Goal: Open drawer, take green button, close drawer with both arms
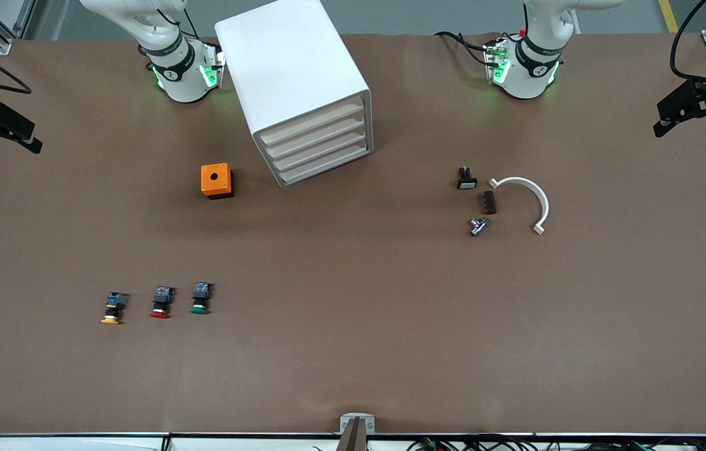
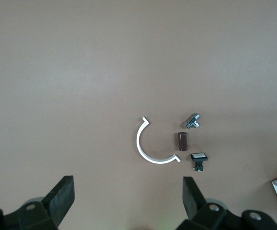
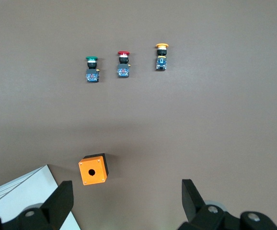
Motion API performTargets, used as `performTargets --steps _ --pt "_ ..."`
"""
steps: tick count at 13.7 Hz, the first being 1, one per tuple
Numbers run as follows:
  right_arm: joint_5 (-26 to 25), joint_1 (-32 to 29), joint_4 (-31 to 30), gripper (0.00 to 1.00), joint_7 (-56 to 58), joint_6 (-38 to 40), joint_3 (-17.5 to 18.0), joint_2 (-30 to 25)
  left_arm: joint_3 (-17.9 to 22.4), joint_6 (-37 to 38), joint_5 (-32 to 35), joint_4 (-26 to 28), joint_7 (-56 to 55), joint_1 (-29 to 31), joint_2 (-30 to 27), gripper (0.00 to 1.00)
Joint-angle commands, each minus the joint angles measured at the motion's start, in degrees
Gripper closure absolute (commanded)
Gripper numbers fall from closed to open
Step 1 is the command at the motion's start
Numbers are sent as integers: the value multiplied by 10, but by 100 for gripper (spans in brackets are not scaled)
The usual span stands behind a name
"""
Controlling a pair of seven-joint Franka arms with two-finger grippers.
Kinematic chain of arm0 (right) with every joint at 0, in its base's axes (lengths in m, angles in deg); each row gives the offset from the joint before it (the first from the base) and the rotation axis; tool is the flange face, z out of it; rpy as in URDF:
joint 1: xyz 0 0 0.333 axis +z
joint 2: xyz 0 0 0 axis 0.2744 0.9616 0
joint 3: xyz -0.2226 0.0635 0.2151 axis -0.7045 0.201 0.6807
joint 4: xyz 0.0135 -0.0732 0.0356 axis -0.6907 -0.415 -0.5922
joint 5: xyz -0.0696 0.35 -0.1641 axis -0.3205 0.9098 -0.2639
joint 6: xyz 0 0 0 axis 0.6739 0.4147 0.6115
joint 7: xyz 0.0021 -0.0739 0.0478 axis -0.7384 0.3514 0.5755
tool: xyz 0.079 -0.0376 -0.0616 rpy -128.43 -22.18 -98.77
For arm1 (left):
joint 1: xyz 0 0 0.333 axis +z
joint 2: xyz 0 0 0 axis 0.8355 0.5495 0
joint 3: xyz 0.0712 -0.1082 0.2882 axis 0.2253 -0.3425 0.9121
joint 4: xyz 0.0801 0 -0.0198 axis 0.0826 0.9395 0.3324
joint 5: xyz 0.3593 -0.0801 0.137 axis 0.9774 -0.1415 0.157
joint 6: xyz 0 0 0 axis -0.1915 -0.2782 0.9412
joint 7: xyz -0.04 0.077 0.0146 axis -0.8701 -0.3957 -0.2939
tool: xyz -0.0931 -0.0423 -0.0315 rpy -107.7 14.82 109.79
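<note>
- Standing on the brown bench (image 1: 353, 351) between the two arm bases, the white cabinet (image 1: 293, 75) has all four drawers shut; the bottom drawer (image 1: 326, 169) sits flush with the three above it.
- Green button (image 1: 200, 298) lies on the bench, nearer the front camera than the cabinet and toward the right arm's end, well apart from it.
- Red button (image 1: 161, 302) lies just beside the green one, and the orange button (image 1: 114, 308) just past the red, all three in a row.
- Orange box (image 1: 217, 180) sits near the cabinet, between it and the buttons.
- White arc (image 1: 525, 200), a brown block (image 1: 489, 202) and two small parts lie toward the left arm's end from the cabinet.
- Left gripper (image 2: 129, 201) waits high over those parts, fingers (image 2: 59, 199) spread wide, holding nothing.
- Right gripper (image 3: 124, 203) hangs over the orange box, fingers (image 3: 62, 201) likewise apart and empty.
</note>
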Motion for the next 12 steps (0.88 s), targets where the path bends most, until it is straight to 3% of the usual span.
performTargets --steps 1,12 --pt "-8 -1 -14 0 10 1 2 -15 0 12 -8 -16 -12 5 13 1" --pt "-8 -1 -14 0 6 8 3 -16 0 11 -5 -16 -13 4 14 1"
